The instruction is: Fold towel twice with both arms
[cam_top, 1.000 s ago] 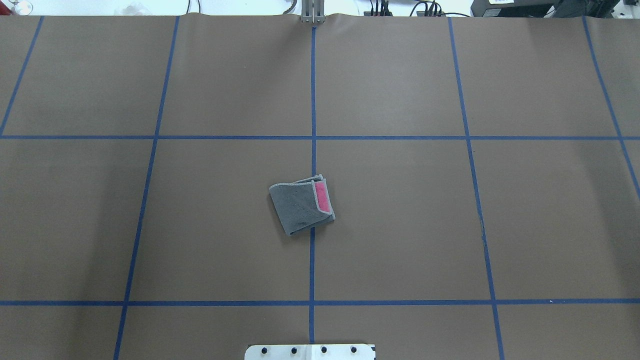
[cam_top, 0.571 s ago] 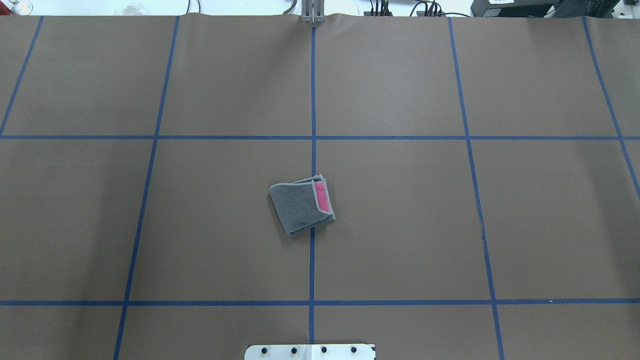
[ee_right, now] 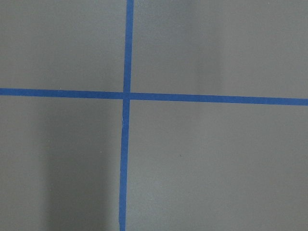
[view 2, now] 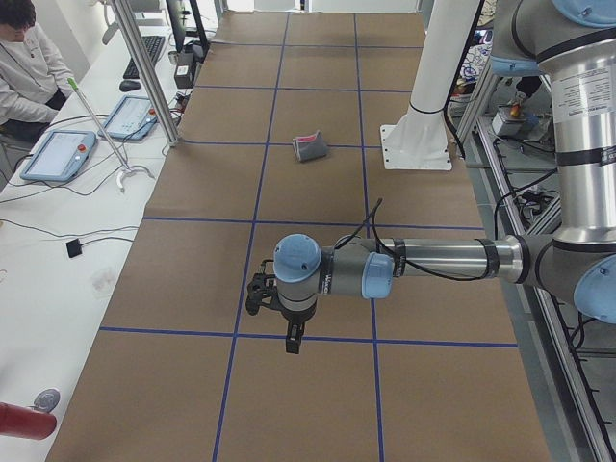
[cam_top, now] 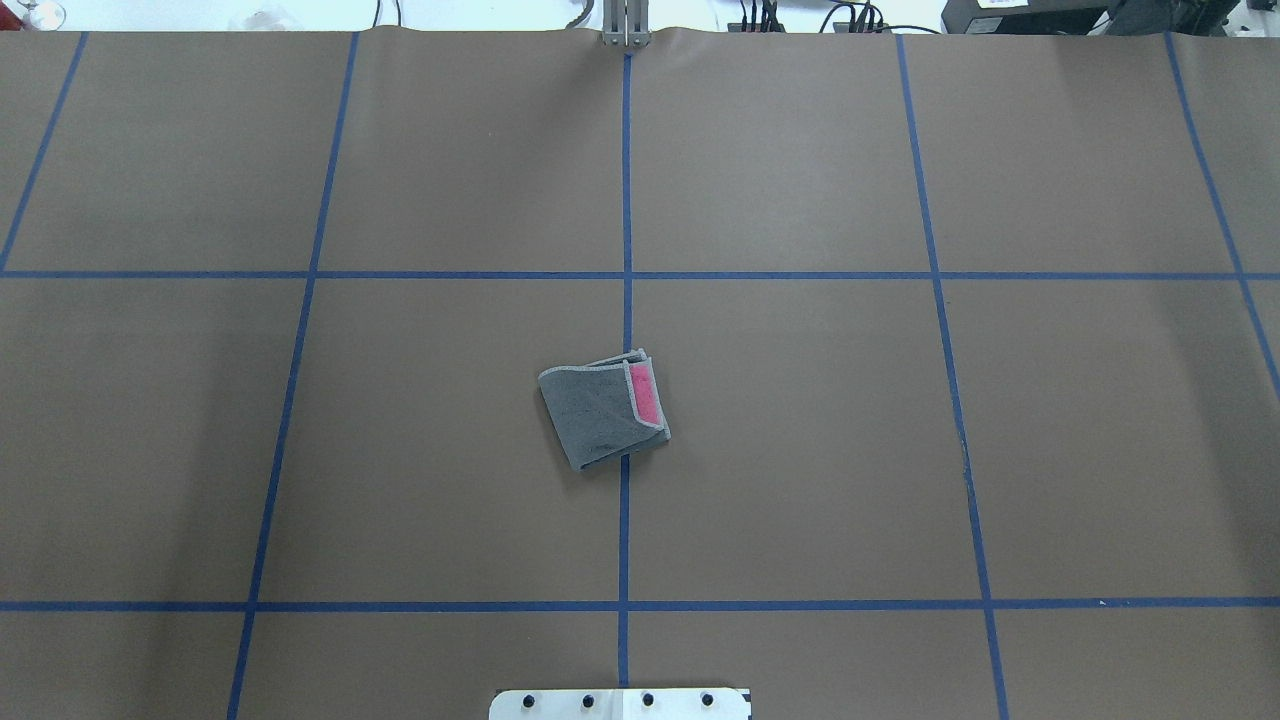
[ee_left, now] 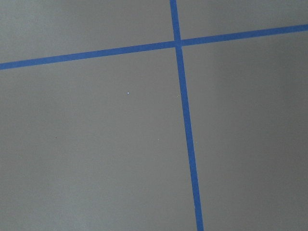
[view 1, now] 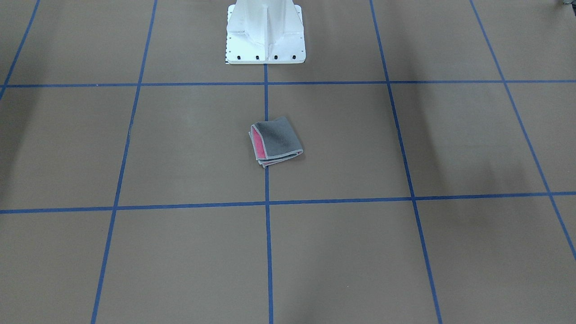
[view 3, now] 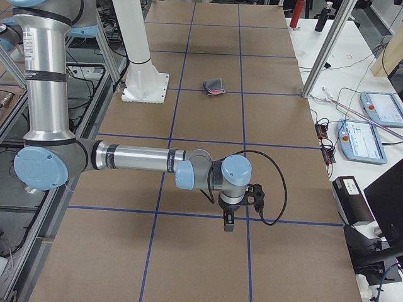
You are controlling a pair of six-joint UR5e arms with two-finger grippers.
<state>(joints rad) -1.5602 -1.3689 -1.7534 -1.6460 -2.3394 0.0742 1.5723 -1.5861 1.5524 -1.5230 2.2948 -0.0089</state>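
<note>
Towel is lying folded, grey face up with a pink strip, across the table's centre blue tape line, ahead of the white pedestal base. Left gripper and right gripper are hovering far off over opposite table ends, and their finger opening is impossible to tell. The towel is lying exactly as it was a second ago.

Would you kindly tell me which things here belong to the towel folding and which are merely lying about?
For the job:
- towel, already folded
- left tool, well away from the towel
- right tool, also well away from it

Lying about:
- white pedestal
- tablets on the side bench
</note>
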